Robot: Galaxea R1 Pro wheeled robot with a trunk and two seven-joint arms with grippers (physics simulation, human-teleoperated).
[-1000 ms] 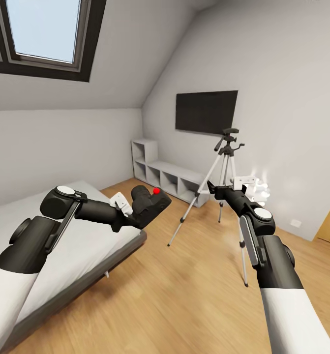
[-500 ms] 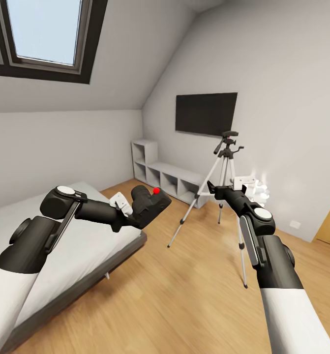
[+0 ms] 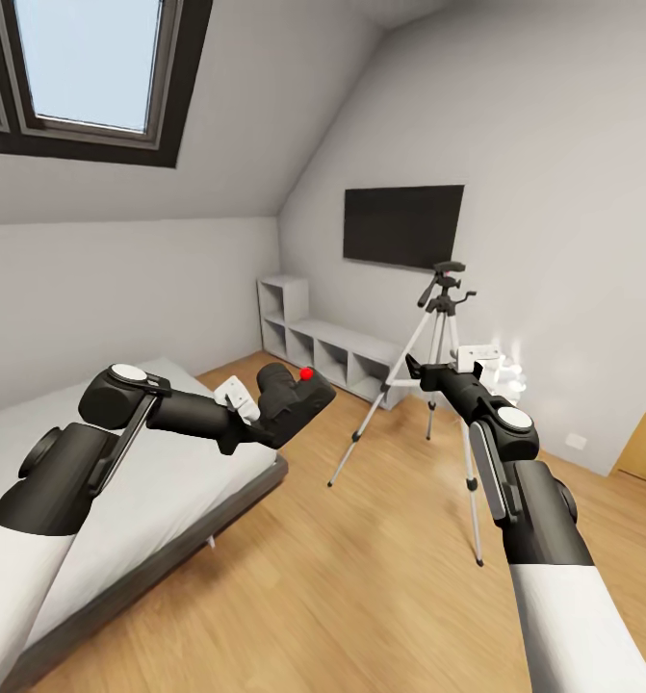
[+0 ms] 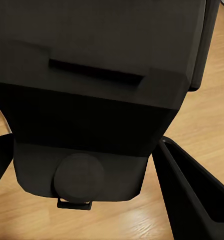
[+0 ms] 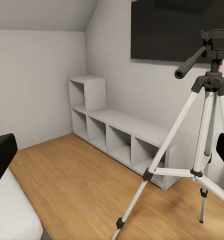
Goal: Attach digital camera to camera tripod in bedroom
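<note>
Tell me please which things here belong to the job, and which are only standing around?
For the job:
- digital camera, held in the left gripper
- camera tripod, standing on the wooden floor

Only standing around:
- TV
- cubby shelf
- bed
- skylight

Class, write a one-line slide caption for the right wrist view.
Silver-legged camera tripod with black pan head standing on the light wooden floor before a grey cubby shelf.

black digital camera (image 3: 289,402) held aloft; silver-legged camera tripod (image 3: 436,371) upright on floor
</note>
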